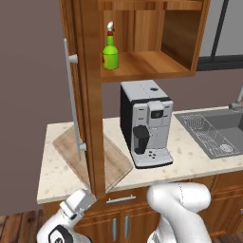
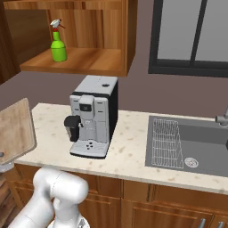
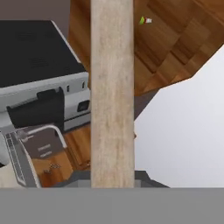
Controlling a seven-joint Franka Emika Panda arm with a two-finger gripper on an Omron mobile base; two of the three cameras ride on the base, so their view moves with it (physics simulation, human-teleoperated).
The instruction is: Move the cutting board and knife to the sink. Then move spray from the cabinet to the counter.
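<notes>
In the left base view, the cutting board sat tilted above the beige bench, its near corner lifted off the stone and its middle hidden behind the open door of the cabinet. The door's long silver handle ran down in front of the board. The spray stood upright on the cabinet's lower shelf, near its left side. A coffee machine stood on the bench just right of the board, and the sink with its wire rack lay well to the right. The white arm bent low at the bottom edge, reaching toward the board's near corner; the jaws themselves could not be made out here.

In the right base view, the cutting board rose at the left edge, steeply tilted, with its lower end off the bench. The spray stood on the cabinet shelf above, the coffee machine between board and sink.

In the hand view, the cutting board ran edge-on as a pale wooden strip up the middle of the picture, and the jaws were pressed against it, pinching its edge. The coffee machine showed to the left, the tiny green spray far off against the cabinet wood.
</notes>
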